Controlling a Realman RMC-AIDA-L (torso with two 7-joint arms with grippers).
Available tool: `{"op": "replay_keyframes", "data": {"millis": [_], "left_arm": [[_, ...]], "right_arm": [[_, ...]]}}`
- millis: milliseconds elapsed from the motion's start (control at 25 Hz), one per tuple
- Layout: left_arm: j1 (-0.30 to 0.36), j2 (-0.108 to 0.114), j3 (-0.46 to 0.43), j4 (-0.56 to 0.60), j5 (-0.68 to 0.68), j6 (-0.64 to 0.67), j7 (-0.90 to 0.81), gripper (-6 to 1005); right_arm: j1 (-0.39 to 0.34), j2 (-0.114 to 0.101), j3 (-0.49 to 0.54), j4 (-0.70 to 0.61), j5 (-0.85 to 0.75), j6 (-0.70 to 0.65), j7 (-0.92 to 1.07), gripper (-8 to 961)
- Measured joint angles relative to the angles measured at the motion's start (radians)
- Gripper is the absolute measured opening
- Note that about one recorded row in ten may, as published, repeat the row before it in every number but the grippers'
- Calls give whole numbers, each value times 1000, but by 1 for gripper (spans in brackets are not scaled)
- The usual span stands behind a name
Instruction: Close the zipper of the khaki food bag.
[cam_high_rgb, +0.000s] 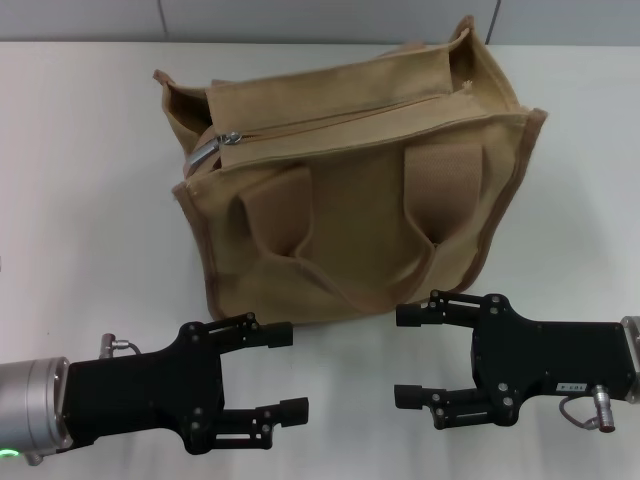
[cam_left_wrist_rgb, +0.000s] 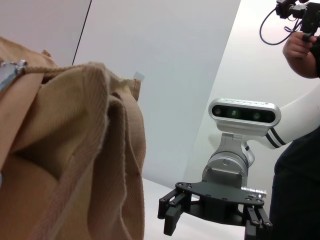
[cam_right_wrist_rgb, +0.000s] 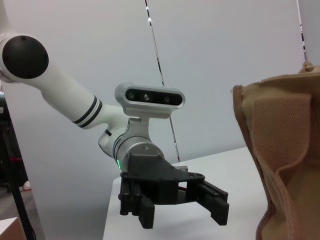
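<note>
One khaki food bag (cam_high_rgb: 350, 190), zipper (cam_high_rgb: 340, 115) mostly closed; two spread-fingered grippers, left gripper (cam_high_rgb: 290, 372) and right gripper (cam_high_rgb: 405, 356), before it

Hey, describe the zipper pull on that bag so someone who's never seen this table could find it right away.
Start at the khaki food bag standing on the white table, beyond both open grippers. Follow the zipper along its flat top panel toward the robot's left end. There sits the pull tab, the only shiny silver metal piece on otherwise tan fabric.
</note>
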Motion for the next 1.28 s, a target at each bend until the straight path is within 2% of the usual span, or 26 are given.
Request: {"op": "replay_keyframes", "data": {"millis": [440, 560, 640, 840, 920, 960, 1000, 1040, 1120, 1280], "left_arm": [[2, 0, 0, 0, -4, 2, 0, 830], [0, -3, -8, 0, -9, 38, 1, 830], [-6, -16, -57, 0, -14, 110, 17, 829], [-13, -31, -122, -14, -40, 189, 67, 828], [-10, -32, -139, -57, -183, 206, 118, 827], [-10, -32, -139, -57, -183, 206, 118, 827], [9, -32, -136, -77, -326, 210, 150, 827], [20, -33, -133, -81, -388, 211, 162, 827], [20, -33, -133, -81, -388, 211, 162, 826], [47, -32, -140, -82, -516, 202, 172, 825]], "right_arm": [[2, 0, 3, -1, 0, 1, 0, 811], [2, 0, 3, -1, 0, 2, 0, 809], [2, 0, 3, -1, 0, 2, 0, 808], [2, 0, 4, 0, 0, 11, 0, 805], [0, 0, 5, 1, 0, 15, 0, 804], [-2, 0, 5, 1, 0, 15, 0, 803], [-3, 0, 5, 2, 0, 16, 0, 803], [-4, 0, 5, 2, 0, 16, 0, 802], [-5, 0, 5, 2, 0, 16, 0, 801], [-6, 0, 5, 2, 0, 16, 0, 798]]}}
